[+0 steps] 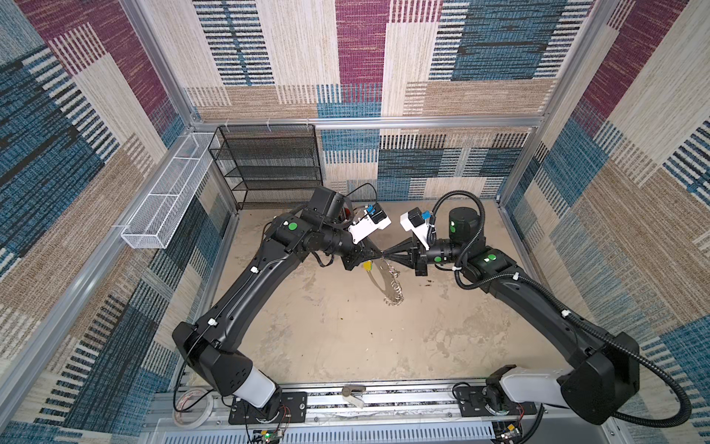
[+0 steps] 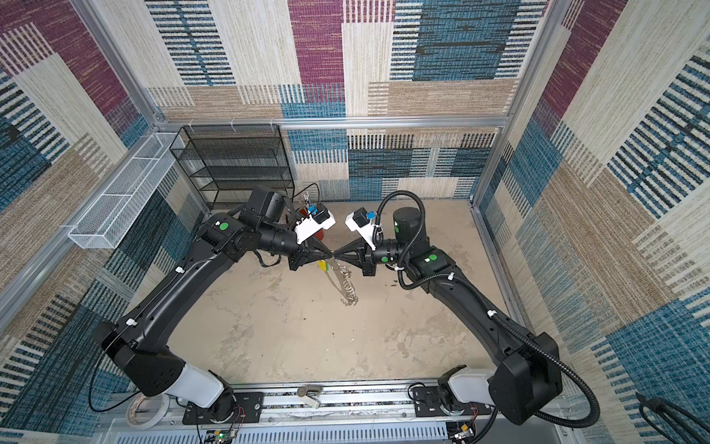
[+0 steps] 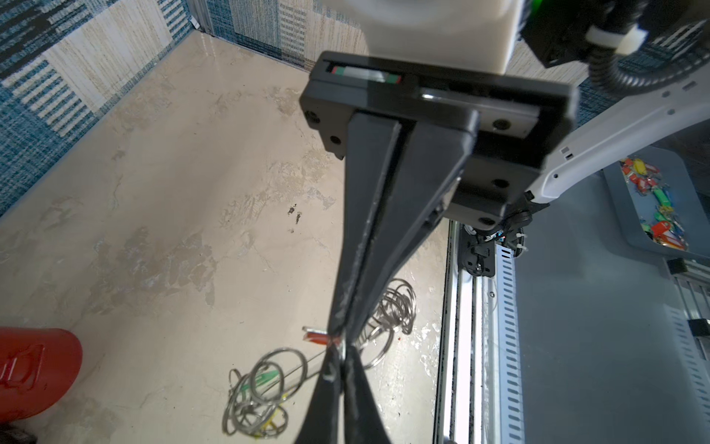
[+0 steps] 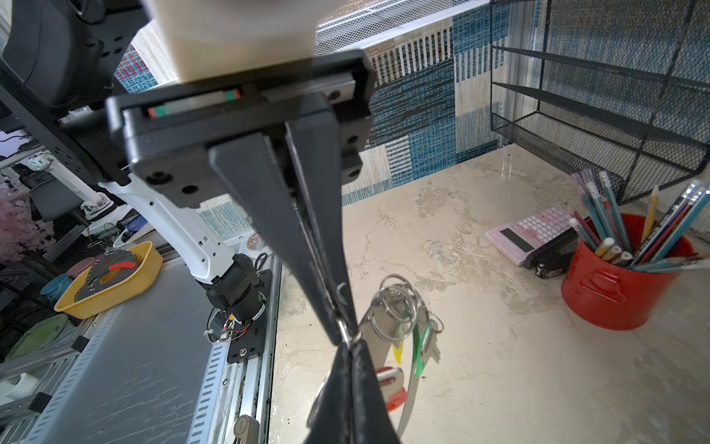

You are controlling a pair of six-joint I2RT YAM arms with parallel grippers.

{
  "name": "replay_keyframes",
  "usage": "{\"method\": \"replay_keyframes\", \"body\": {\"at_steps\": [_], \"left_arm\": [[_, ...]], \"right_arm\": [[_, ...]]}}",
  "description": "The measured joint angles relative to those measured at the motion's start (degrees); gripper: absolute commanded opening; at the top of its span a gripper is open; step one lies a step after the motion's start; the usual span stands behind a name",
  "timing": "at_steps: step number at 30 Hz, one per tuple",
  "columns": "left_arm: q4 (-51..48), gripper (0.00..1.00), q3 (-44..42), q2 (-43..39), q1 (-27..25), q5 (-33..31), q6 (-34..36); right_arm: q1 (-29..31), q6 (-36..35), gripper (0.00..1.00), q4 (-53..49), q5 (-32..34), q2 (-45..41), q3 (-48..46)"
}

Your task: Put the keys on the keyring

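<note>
Above the middle of the table my left gripper (image 1: 380,256) (image 2: 329,256) (image 3: 342,355) and right gripper (image 1: 388,256) (image 2: 336,256) (image 4: 349,346) meet tip to tip, both shut. Between the tips sits a silver split ring of the keyring (image 1: 385,286) (image 2: 337,282) (image 4: 409,388), whose grey band hangs down from them with bunched rings (image 3: 269,380). The red-tagged key (image 3: 317,337) (image 4: 392,386) hangs right beside the tips; I cannot tell whether it is pinched. A green-tagged key (image 4: 419,348) and a yellow-tagged key (image 1: 367,266) (image 4: 398,351) dangle from the rings.
A red pencil cup (image 4: 614,296), a pink calculator (image 4: 534,230) and a black stapler (image 4: 553,251) stand at the back left, below a black mesh shelf (image 1: 269,165). A white wire basket (image 1: 169,200) hangs on the left wall. A grey tray (image 3: 630,230) with several tagged keys lies beyond the table's front rail.
</note>
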Motion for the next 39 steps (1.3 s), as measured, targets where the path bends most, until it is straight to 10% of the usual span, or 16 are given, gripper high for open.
{"method": "replay_keyframes", "body": {"at_steps": [2,9,39], "left_arm": [[0.00,0.00,-0.02,0.02,-0.07,-0.04,-0.02],[3.26,0.00,-4.70,-2.49,-0.15,-1.22,-1.29],[66.01,0.00,-45.24,-20.11,-0.02,6.16,-37.94]], "right_arm": [[0.00,0.00,0.00,-0.02,-0.02,-0.13,-0.13],[-1.29,2.23,0.45,4.63,-0.24,-1.97,-2.84],[-1.79,10.54,0.34,16.39,-3.50,-1.29,-7.52]]}}
